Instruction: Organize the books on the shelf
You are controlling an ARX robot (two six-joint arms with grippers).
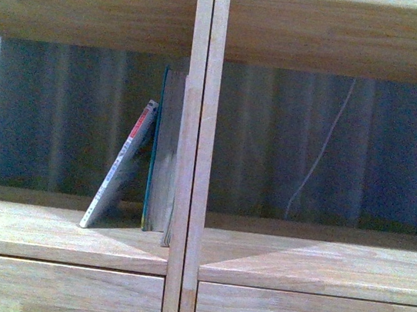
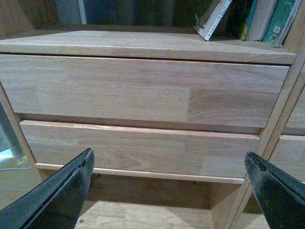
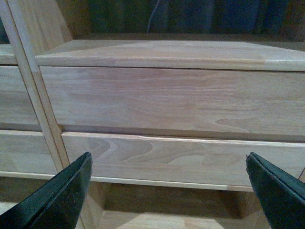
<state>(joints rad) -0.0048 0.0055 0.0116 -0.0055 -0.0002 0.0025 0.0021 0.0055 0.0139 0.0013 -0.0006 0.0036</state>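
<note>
Light wood fills the front view: the shelf [image 1: 193, 154] with its double centre post, one open compartment on each side, and drawer fronts along the 6 o'clock edge.

Books: all three sit in the left-hand compartment, at its 3 o'clock end against the centre post. The teal book [image 1: 164, 154] stands upright, yellowed page edges facing out, another upright book between it and the post. The white paperback [image 1: 118, 177] tilts, its top resting on the teal book, its foot out toward 9 o'clock on the shelf board; red-and-white spine faces out. The right-hand compartment shows only a pale cord [image 1: 319, 152] hanging at the back.

Left wrist view: left claw [image 2: 174, 191] is spread wide, both black fingertips [image 2: 71, 183] apart, nothing between them. It faces the two stacked drawer fronts [image 2: 143, 95] under the books' compartment; the paperback's foot and the teal book's lower edge show above the board.

Right wrist view: right claw [image 3: 174, 191] is likewise spread wide and holds nothing, facing the drawer fronts of the right-hand column, with the centre post toward 9 o'clock.

Neither arm shows in the front view.
</note>
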